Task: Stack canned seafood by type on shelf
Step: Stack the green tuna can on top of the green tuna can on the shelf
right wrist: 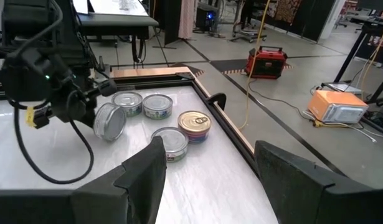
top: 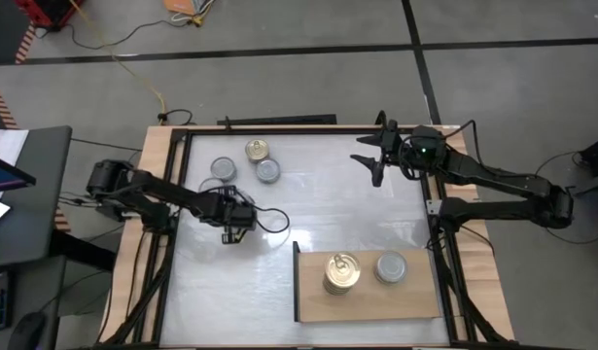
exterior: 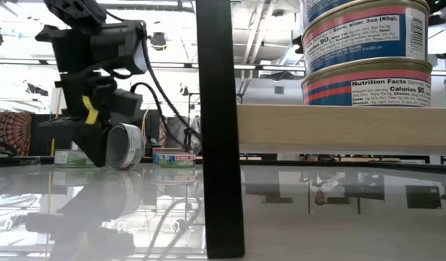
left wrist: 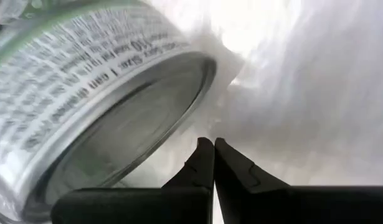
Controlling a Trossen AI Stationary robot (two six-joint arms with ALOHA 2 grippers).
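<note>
The left hand [top: 236, 231] is clamped shut on nothing; a silver-grey round tin [exterior: 125, 146] leans on edge against it. The right hand [top: 369, 158] hovers open above the white desk [top: 328, 209], well apart from the light-brown wooden shelf [top: 367, 297].

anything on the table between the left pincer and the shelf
No. In the high view, only bare table lies between the left pincer and the shelf.

Readable txt: can labels only.
Stacked cans [exterior: 366, 54], far from both grippers: "Nutrition Facts", "Calories 90", "3oz (85g)". Tipped can [left wrist: 85, 93] by left gripper [left wrist: 213, 155]: print partly readable.
</note>
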